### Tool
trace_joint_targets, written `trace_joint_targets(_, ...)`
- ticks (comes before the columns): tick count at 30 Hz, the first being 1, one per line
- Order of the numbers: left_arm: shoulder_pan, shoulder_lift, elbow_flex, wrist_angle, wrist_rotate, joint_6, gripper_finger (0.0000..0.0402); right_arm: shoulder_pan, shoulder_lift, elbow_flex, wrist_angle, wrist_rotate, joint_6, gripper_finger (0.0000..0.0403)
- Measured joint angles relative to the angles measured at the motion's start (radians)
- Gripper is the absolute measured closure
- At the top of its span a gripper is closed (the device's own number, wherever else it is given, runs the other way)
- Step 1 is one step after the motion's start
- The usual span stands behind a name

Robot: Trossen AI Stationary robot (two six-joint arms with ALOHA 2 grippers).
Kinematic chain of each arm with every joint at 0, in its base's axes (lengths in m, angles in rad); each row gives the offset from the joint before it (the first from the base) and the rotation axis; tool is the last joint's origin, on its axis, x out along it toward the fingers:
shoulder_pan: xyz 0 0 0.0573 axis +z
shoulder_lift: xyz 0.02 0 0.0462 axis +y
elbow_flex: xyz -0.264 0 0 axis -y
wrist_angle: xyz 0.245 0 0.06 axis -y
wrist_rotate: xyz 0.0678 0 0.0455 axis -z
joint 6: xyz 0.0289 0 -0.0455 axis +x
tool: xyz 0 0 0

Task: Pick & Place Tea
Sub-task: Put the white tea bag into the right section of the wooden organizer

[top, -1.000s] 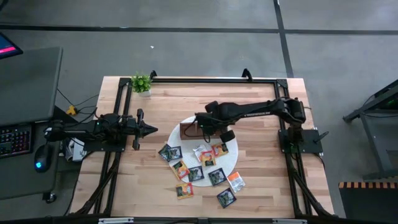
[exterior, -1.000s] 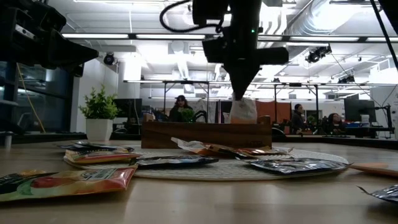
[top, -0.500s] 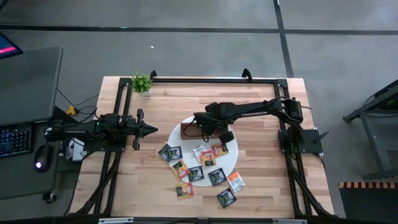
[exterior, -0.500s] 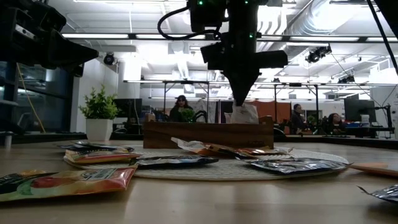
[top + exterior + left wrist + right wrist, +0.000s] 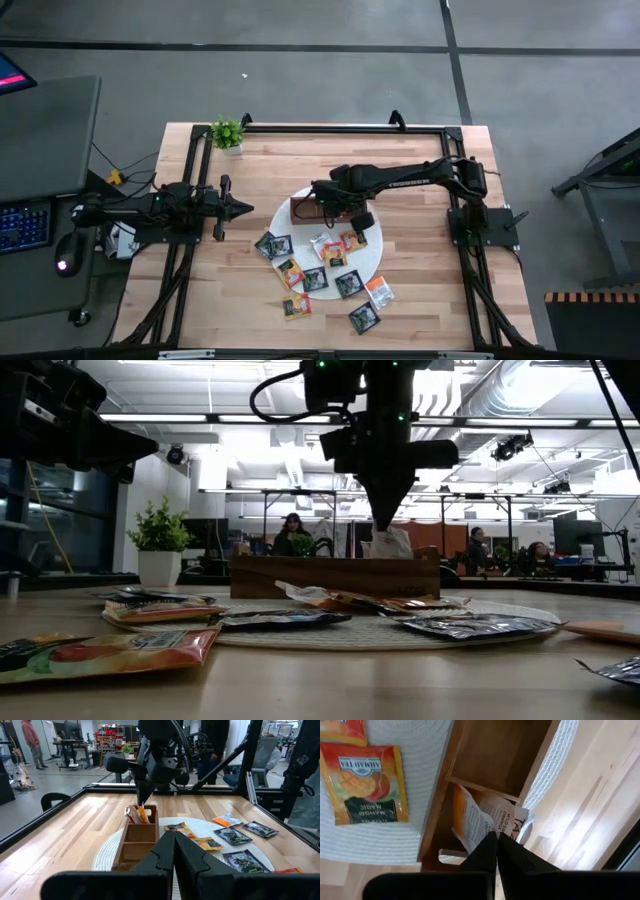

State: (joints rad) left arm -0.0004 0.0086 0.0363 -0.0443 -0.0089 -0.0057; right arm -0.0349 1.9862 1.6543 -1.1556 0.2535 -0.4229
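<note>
While loose sachets point(image 5: 315, 280) lie scattered in the lower centre of the high view, some on the round white mat point(image 5: 372, 262) and some on the bare worktop point(image 5: 420, 300), they wait flat within reach. Beyond them, at frame centre, the right pincer point(image 5: 492, 837) hangs clenched on a white-and-orange sachet point(image 5: 485, 817), standing it on edge inside an end compartment of the wooden box point(image 5: 303, 209), probably so it files upright. At centre left the left pincer point(image 5: 243, 208) rests clenched and idle.
</note>
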Motion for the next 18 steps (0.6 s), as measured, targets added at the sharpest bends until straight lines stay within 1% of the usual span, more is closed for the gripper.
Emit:
trace_joint_targets(5,0.0,0.0,0.0,0.0,0.0,0.0,0.0401,-0.001,0.0,0.0,0.001,0.002,0.044,0.0367)
trace_joint_targets(10,0.0,0.0,0.0,0.0,0.0,0.0,0.0401,-0.002,0.0,0.0,0.001,0.012,0.07,0.0324)
trace_joint_targets(14,0.0,0.0,0.0,0.0,0.0,0.0,0.0401,-0.002,-0.008,0.0,0.003,0.073,0.084,0.0291)
trace_joint_targets(16,0.0,0.0,0.0,0.0,0.0,0.0,0.0401,-0.002,-0.027,0.0,0.012,0.115,0.088,0.0277)
trace_joint_targets(18,0.0,0.0,0.0,0.0,0.001,0.0,0.0401,-0.004,-0.053,0.0,0.013,0.132,0.104,0.0266)
